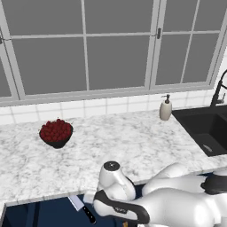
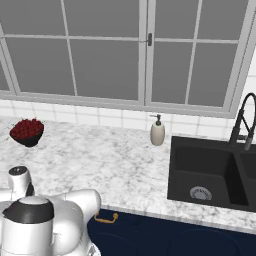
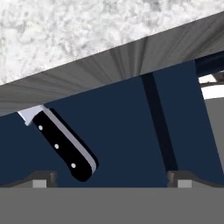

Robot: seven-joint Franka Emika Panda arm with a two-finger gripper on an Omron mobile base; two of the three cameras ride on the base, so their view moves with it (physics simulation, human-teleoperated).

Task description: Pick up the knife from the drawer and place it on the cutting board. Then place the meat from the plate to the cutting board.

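Note:
The knife [image 3: 65, 146] lies slantwise in the open navy drawer [image 3: 122, 131]. Its black riveted handle points toward me, and only the silver heel of the blade shows, the rest hidden under the counter's edge. My gripper [image 3: 113, 181] hovers above the drawer, open, with the handle up and to the left of the gap between the fingertips [image 3: 43, 179]. In the left base view the knife [image 1: 82, 208] shows in the drawer [image 1: 40, 215] just left of my wrist. The cutting board, the plate and the meat are out of view.
A dark bowl of red berries [image 1: 56, 133] stands on the marble counter [image 1: 133, 142]. A soap dispenser [image 1: 165, 108] and a black sink [image 1: 206, 128] are at the right. A brass handle [image 2: 106, 218] sits on a navy cabinet front.

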